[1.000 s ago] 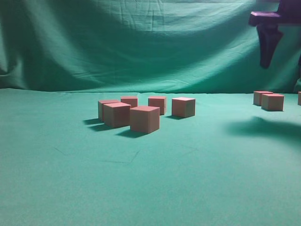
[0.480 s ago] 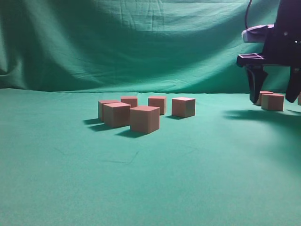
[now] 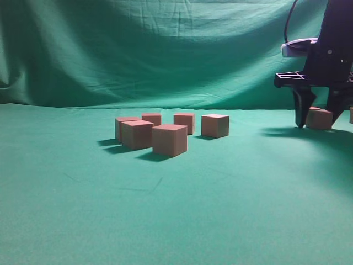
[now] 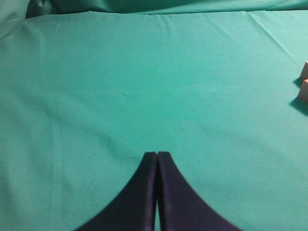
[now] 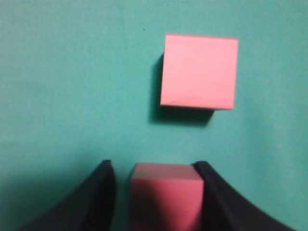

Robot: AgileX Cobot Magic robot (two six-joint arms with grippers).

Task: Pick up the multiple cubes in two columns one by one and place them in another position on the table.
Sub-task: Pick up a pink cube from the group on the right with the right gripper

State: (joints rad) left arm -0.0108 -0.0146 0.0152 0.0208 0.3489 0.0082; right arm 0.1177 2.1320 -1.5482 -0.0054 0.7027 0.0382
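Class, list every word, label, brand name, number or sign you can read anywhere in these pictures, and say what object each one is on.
None: no readable text appears in any view.
The cubes are plain on every visible face; the close cube in the right wrist view is blank too.
The table, the green curtain and both grippers, left and right, carry no marks.

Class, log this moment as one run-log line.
right gripper: fingers straddling cube, gap one side | left gripper: shut, idle | six cubes grouped centre
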